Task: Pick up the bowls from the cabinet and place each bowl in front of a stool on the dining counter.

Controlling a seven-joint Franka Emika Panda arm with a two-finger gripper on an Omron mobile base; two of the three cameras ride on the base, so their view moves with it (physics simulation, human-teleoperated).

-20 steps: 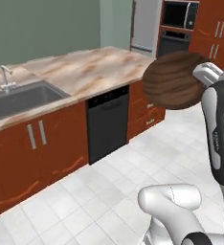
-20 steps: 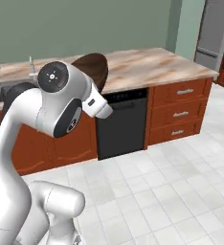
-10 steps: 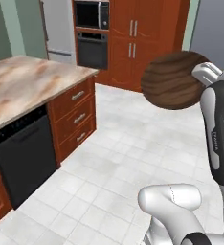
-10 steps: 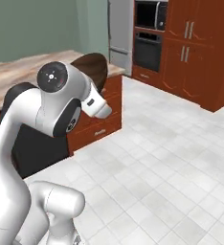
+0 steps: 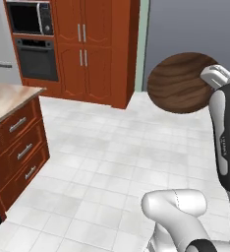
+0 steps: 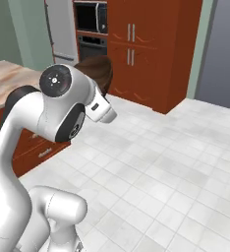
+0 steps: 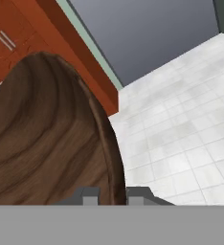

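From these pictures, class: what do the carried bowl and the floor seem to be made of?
The bowl looks like dark brown wood with a smooth matte finish: wavy grain bands cross it. The floor looks like pale ceramic or stone tile: thin joint lines form a grid.

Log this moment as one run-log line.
gripper: shut on dark brown bowl | bowl: held aloft above tiled floor | placement: not yet done

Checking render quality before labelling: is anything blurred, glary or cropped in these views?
Left base view: sharp, flat lighting, no glare on the dark wood-grain bowl. Right base view: sharp too, the arm covers most of the bowl. Hand view: the bowl looms large, cropped at the edges, gripper shut on its rim.
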